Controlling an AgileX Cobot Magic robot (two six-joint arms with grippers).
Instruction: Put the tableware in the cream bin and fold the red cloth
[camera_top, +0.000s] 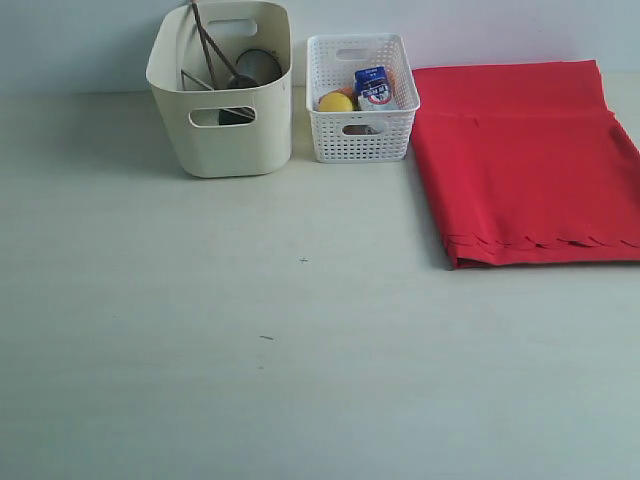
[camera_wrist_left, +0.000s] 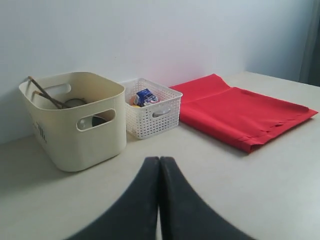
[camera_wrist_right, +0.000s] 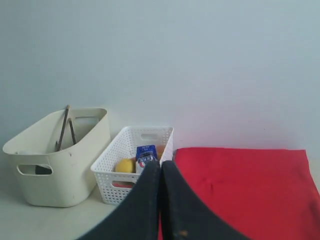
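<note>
The cream bin (camera_top: 221, 95) stands at the back left with tableware inside: dark chopsticks (camera_top: 205, 45) lean against its wall and a steel cup (camera_top: 258, 66) lies beside them. The red cloth (camera_top: 525, 160) lies folded flat at the back right, its scalloped edge toward the front. The bin (camera_wrist_left: 75, 117) and the cloth (camera_wrist_left: 240, 112) also show in the left wrist view, well beyond my left gripper (camera_wrist_left: 160, 160), which is shut and empty. My right gripper (camera_wrist_right: 161, 163) is shut and empty too, back from the cloth (camera_wrist_right: 245, 185) and the bin (camera_wrist_right: 57, 155). Neither arm shows in the exterior view.
A white lattice basket (camera_top: 360, 97) stands between the bin and the cloth, holding a lemon (camera_top: 336, 102) and a blue-and-white carton (camera_top: 373, 87). A pale wall runs behind everything. The table (camera_top: 300, 350) stretches bare toward the front.
</note>
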